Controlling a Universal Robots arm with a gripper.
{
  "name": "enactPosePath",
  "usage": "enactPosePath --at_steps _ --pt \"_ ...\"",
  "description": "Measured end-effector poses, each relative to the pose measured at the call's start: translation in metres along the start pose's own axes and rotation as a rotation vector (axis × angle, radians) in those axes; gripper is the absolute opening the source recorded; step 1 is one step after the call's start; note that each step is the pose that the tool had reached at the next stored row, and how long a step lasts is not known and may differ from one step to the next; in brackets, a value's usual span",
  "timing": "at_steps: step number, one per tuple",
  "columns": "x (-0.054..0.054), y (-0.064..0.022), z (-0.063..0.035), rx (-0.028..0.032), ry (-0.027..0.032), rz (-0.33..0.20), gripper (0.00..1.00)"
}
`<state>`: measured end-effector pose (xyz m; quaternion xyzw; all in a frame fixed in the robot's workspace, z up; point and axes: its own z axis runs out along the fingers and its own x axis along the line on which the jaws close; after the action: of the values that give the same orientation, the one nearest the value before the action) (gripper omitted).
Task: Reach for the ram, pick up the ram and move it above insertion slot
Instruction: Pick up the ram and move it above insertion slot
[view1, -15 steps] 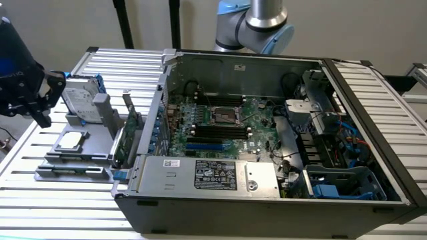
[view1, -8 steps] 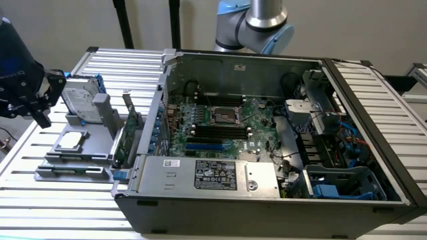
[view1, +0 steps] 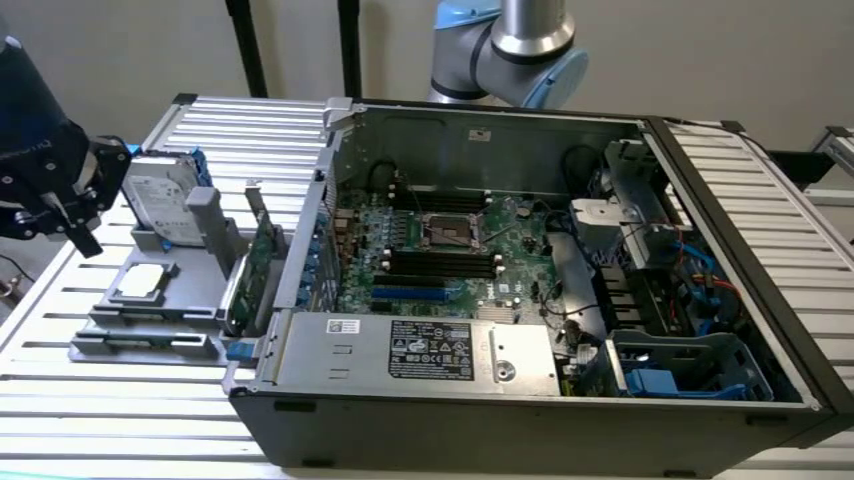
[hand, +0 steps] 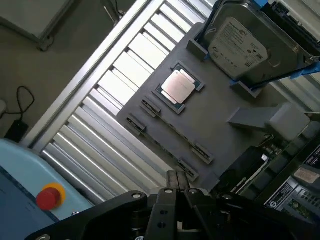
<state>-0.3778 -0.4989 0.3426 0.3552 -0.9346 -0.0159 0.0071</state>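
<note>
The open computer case (view1: 534, 425) lies on its side across the slatted metal table (view1: 134, 420), toward the exterior view's right, with the motherboard exposed and its long black sockets (view1: 441, 265) in a row near the middle of the board. The arm (view1: 527, 40) rises behind the case. A grey fixture (view1: 187, 290) (hand: 215, 125) sits on the table just beside the case, on the exterior view's left. On it, a hard drive (view1: 160, 205) (hand: 240, 45) stands upright at the back. A green expansion card (view1: 254, 280) stands on edge along the side nearest the case. The gripper (view1: 86, 245) (hand: 177, 182) hangs at the exterior view's far left, above the table and beside the hard drive, touching nothing. In the wrist view its fingers sit pressed close together with nothing between them. The ram (view1: 147, 342) reads as a long, thin dark strip in the fixture's front slot, apart from the gripper; its colour cannot be made out. A processor (view1: 143, 283) (hand: 177, 86) lies flat behind that slot. A red button (hand: 47, 197) shows on a blue housing.
</note>
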Motion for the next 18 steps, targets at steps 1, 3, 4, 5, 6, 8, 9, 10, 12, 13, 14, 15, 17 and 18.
enactPosePath --at_steps 1,3,4,5,6,8,9,10,12,13,14,15,17,18 --pt "0.0000 0.0000 0.0002 0.0000 0.0006 -0.018 0.10" --pt "-0.0001 0.0000 0.0006 0.0001 0.0021 -0.055 0.10" --pt "-0.0001 0.0000 0.0008 0.0002 0.0028 -0.073 0.10" --pt "0.0000 -0.0001 0.0012 0.0002 0.0032 -0.091 0.10" --pt "0.0000 -0.0001 0.0015 0.0002 0.0038 -0.109 0.10" --pt "0.0000 -0.0001 0.0021 0.0003 0.0051 -0.146 0.10" --pt "0.0000 -0.0001 0.0023 0.0003 0.0057 -0.163 0.10" --pt "0.0000 -0.0001 0.0026 0.0003 0.0062 -0.181 0.10" --pt "0.0000 -0.0001 0.0030 0.0002 0.0073 -0.217 0.10" --pt "0.0000 -0.0001 0.0031 0.0002 0.0080 -0.235 0.10" --pt "0.0000 -0.0001 0.0031 0.0002 0.0086 -0.255 0.10" --pt "0.0000 -0.0001 0.0032 0.0002 0.0091 -0.273 0.10" --pt "0.0000 -0.0002 0.0033 0.0003 0.0103 -0.308 0.10" --pt "0.0000 -0.0001 0.0033 0.0003 0.0110 -0.327 0.10"
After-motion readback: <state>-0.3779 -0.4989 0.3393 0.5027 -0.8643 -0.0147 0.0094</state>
